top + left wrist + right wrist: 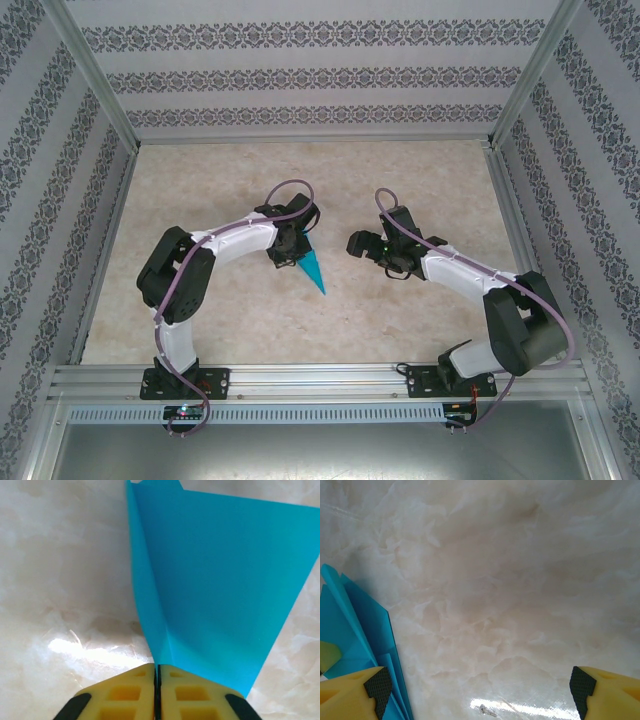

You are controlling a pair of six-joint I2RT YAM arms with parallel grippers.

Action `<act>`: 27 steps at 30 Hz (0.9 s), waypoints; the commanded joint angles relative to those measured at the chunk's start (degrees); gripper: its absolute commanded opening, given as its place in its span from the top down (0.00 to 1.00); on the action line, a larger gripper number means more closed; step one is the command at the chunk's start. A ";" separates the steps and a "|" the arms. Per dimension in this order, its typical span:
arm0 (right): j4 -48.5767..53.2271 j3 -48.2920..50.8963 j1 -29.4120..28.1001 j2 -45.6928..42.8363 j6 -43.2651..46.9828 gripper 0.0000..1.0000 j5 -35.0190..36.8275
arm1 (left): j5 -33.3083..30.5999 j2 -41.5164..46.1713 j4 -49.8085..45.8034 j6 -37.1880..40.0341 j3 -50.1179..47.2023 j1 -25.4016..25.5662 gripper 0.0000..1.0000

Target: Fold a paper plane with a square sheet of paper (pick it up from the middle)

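Note:
The square sheet of paper stands folded into a slim teal-blue paper plane [315, 270] near the middle of the table, its sharp tip pointing toward the near edge. My left gripper [291, 250] sits at the plane's far end. In the left wrist view the yellow jaws [157, 668] are pressed together on the centre crease of the paper plane [215, 570], whose wings spread away from the fingers. My right gripper [358, 243] hovers just right of the plane, apart from it. It stands open [480, 682] over bare table, with the paper plane [350, 625] at its left side.
The marble-patterned table [400, 330] is ringed by an aluminium frame and patterned walls. Free room lies toward the far side and the near right.

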State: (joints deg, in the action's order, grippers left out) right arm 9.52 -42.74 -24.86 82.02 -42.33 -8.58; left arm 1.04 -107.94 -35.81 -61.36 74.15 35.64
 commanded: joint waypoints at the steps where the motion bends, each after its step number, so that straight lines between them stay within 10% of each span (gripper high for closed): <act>1: 1.33 -0.49 0.19 -1.36 -0.84 0.07 -0.45 | -0.59 3.41 4.04 0.84 -1.51 0.33 0.97; 19: 0.03 -0.34 0.82 -5.51 -3.29 0.10 -4.41 | 24.15 10.77 46.33 1.13 -18.89 -5.55 1.00; 27: -3.75 -1.21 -0.97 -3.38 -2.39 0.17 -8.19 | 21.66 12.40 48.32 0.82 -27.06 -7.64 1.00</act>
State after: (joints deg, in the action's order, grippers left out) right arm 7.77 -43.38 -24.69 77.62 -45.06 -14.55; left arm 23.42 -96.99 9.15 -59.29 50.00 29.36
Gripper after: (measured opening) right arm 0.832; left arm 0.064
